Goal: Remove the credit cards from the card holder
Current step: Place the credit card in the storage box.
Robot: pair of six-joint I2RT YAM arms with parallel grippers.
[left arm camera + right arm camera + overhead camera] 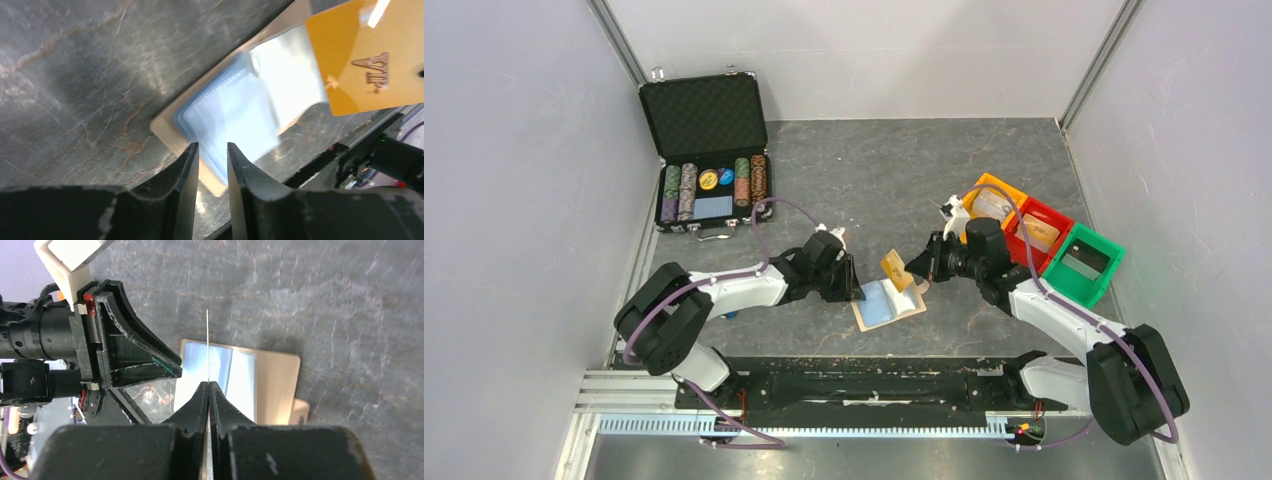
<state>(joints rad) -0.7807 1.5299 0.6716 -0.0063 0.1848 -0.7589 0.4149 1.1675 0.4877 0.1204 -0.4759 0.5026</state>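
My right fingers (197, 401) clamped one orange card (360, 55), out of the card holder (889, 303); left fingers (187, 165) slightly parted, empty. Other cards: unclear.

Access to the card holder (886, 306) is tight: the left gripper (858, 291) stands at its left edge, jaws slightly apart, and the right gripper (913, 273) hangs over its right half, clamped on an orange credit card (894, 266). Bare table (894, 175) lies open behind it, between the chip case (709, 150) far left and the bins (1044, 235) right.
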